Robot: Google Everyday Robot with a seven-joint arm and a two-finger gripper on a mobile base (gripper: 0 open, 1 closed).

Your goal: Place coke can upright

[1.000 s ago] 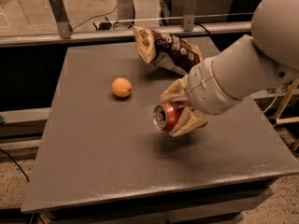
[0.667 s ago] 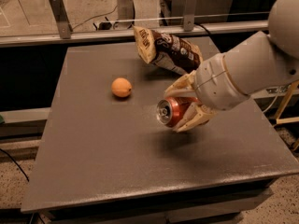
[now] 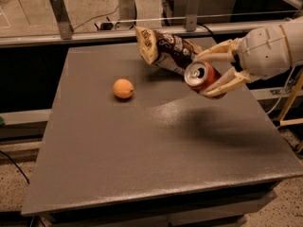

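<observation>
gripper [image 3: 201, 76] is clamped on the coke can [image 3: 209, 75], holding it in the air over the right rear of the table [image 3: 142, 164]. The can is roughly on its side, silver top toward the camera. Contents can't be seen, same for the brown chip bag [image 3: 163, 51] lying just behind it. Vs 0.7 s ago, the can is higher and further back-right; orange [image 3: 123, 88] and bag unmoved.

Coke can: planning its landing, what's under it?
Held in the gripper, the can hangs over the table, where only shadow shows. The lower finger hides part of its underside.
</observation>
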